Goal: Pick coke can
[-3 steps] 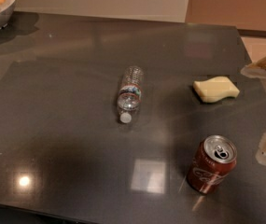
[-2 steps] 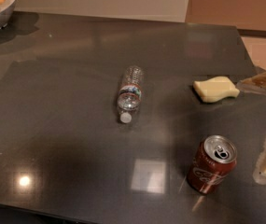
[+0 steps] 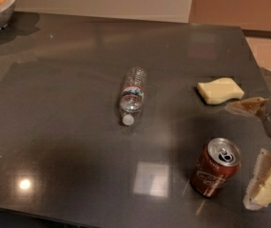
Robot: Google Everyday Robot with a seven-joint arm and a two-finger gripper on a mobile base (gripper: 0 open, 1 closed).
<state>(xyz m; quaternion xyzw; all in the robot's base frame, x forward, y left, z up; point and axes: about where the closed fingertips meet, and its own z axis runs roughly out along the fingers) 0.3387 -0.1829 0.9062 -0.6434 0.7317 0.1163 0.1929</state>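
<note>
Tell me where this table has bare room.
Bare: the left half, from the bowl to the front edge, left of the water bottle. Crowded: front right, where the open end effector sits beside the coke can, near the sponge.

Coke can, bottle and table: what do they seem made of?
Coke can: painted metal, probably aluminium, given the shiny silver top and pull tab. Water bottle: clear plastic, see-through, with a white cap. Table: dark and glossy, perhaps polished stone, since it mirrors lights. The open gripper hangs beside the can.
</note>
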